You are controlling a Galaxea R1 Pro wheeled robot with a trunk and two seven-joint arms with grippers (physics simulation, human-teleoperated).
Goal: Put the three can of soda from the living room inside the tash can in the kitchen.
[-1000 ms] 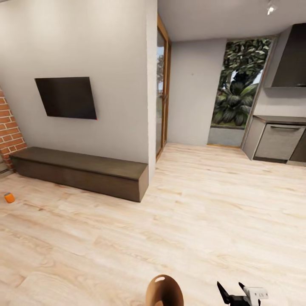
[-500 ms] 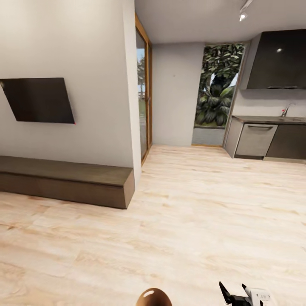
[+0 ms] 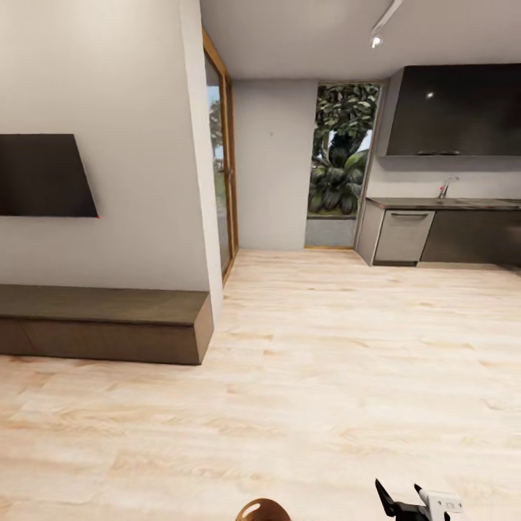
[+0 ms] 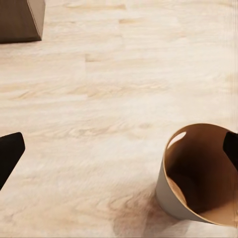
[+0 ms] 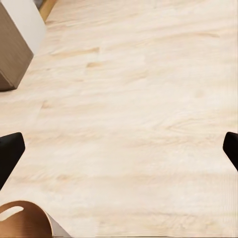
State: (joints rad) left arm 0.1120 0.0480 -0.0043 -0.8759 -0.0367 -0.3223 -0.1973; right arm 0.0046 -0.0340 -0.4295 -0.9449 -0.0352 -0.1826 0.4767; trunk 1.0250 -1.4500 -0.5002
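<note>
Pale blond planks with wavy grain across the floor [image 3: 347, 376]. Black TV [image 3: 40, 175] on a plain off-white wall [image 3: 130, 108]. Dark brown low bench [image 3: 108, 322]. Glossy black wall cupboards [image 3: 456, 108], grey dishwasher front [image 3: 403, 236]. Trash can [image 4: 201, 173]: grey-beige outside, coppery brown inside. Black tips, white body on the right tool [image 3: 405, 501].

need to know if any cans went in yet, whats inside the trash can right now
In the left wrist view the trash can stands on the plank floor. Its coppery brown inside shows no can on the visible wall and bottom. The near rim and a dark fingertip hide part of it.
</note>
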